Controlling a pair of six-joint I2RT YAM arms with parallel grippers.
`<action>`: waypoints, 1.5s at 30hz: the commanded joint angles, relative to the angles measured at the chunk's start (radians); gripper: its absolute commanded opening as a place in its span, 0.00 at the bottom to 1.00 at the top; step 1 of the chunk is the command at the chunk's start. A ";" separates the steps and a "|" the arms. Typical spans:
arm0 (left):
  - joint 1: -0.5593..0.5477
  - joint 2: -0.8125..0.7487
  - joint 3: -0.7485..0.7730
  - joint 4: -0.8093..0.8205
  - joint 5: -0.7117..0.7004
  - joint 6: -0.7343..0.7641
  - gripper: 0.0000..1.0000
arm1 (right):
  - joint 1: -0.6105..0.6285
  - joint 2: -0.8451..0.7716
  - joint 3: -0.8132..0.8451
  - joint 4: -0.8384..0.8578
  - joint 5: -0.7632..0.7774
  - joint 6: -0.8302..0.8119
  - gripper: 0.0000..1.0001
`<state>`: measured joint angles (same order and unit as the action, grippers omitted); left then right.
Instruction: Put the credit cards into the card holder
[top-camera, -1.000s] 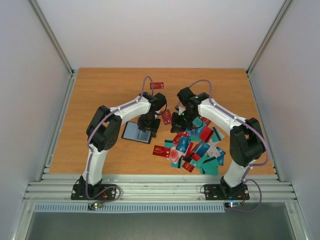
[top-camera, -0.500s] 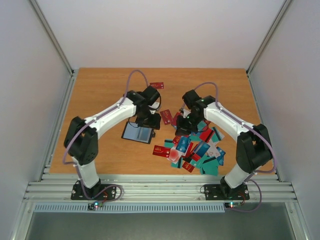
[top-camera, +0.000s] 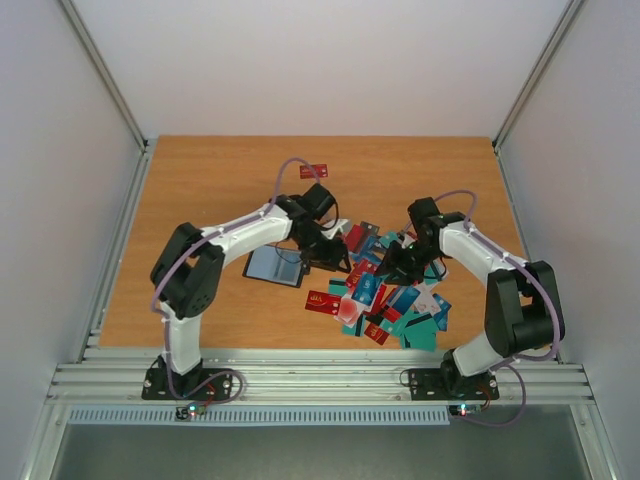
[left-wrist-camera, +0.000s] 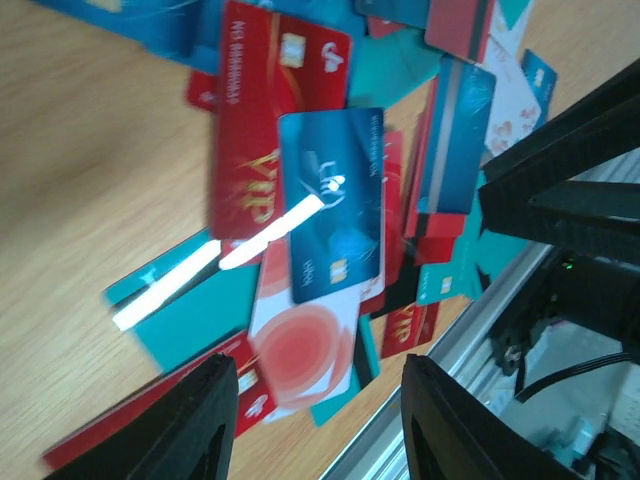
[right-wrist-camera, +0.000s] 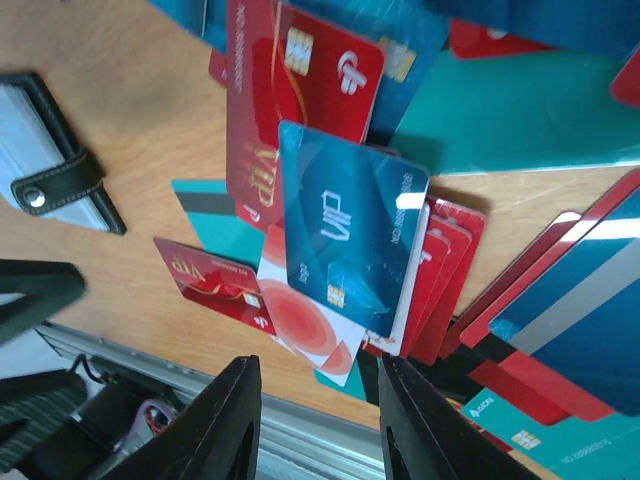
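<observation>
L gripper (top-camera: 325, 252) hangs at the left rim of the card pile (top-camera: 395, 300), jaws apart, nothing btw them. Its wrist cam looks onto a blue card (left-wrist-camera: 330, 200) lying over a red VIP card (left-wrist-camera: 245, 130) and a white card w/ a red disc (left-wrist-camera: 305, 350). R gripper (top-camera: 392, 268) is over the pile's far-middle part, fingers parted, empty, w/ the same blue card below it. Card holder (top-camera: 272, 265) lies open on the table (top-camera: 200, 200), just left of L gripper, which hides its far-right corner. Its snap tab shows in the R wrist view.

In the way: cards overlap in layers. The blue one is on top and the others' edges are tucked under it. A red card (top-camera: 322, 300) sticks out at the pile's left, toward the holder. A lone red card (top-camera: 314, 171) lies well apart near the far edge. The two grippers are near each other, w/ the pile's top btw them.

Room: open wood left of the holder and across the far half. The pile's near side runs close to the metal rail (top-camera: 320, 370). Walls (top-camera: 70, 200) close in both sides.

Vs half a sec ago: L gripper shifted right, off the holder to the pile's rim. R gripper pulled back right and nearer. Holder and lone far card unmoved.
</observation>
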<state>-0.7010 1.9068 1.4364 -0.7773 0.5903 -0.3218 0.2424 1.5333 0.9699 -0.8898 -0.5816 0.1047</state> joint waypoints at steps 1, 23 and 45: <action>-0.041 0.113 0.081 0.093 0.138 -0.009 0.45 | -0.056 0.027 -0.028 0.108 -0.063 0.004 0.35; -0.120 0.265 0.095 0.059 0.105 0.035 0.11 | -0.150 0.259 -0.052 0.283 -0.156 -0.080 0.38; -0.120 0.330 0.091 0.052 0.084 0.070 0.11 | -0.150 0.205 -0.094 0.251 -0.160 -0.139 0.35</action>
<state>-0.8131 2.1818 1.5234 -0.7136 0.7036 -0.2771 0.0902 1.7744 0.8997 -0.5987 -0.7822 0.0078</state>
